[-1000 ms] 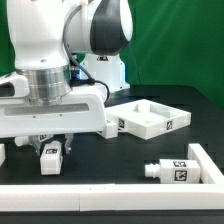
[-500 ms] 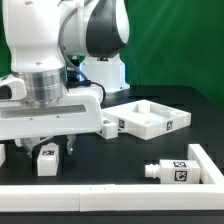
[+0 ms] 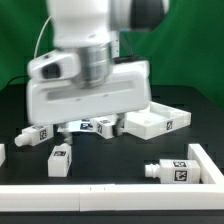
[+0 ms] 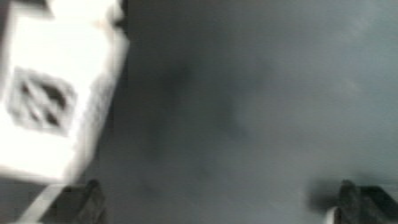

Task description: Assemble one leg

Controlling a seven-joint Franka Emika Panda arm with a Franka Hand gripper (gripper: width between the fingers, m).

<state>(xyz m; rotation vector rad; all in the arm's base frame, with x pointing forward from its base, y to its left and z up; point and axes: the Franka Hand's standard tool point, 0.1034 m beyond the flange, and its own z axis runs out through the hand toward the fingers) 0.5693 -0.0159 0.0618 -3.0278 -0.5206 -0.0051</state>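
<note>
**Several legs loose, gripper empty**

One leg (image 3: pixel 60 160) lies flat by itself on the dark table (image 3: pixel 120 170), toward the front and clear of its neighbours, below the blurred white arm (image 3: pixel 90 90). Others like it are scattered about. A tilted leg (image 3: pixel 35 135) lies toward the exterior view's left, and a far leg (image 3: pixel 105 125) sits just beside the panel (image 3: pixel 155 120). A side leg (image 3: pixel 170 170) lies flat at the exterior view's right.

The gripper (image 4: pixel 222 203) is spread wide. In the wrist view its dark fingertips (image 4: pixel 365 198) sit far apart with only bare table between them, so it holds nothing. A white tagged block (image 4: pixel 45 90) shows off to one side, outside the fingers. It is too smeared to tell which leg it is. In the exterior view the fingers are lost in the blur.

The front leg looks like light, rigid plastic that is unlikely to bend or break. Its smooth faces could let it slip or twist in a loose pinch. The flat, blocky sides should suit parallel pads. The best hold is probably across two opposite faces around mid-length, leaving free the end that is to go into the panel. It lies on a long side, so a glancing touch would probably shift it. A straight, centred descent seems wise.
</note>
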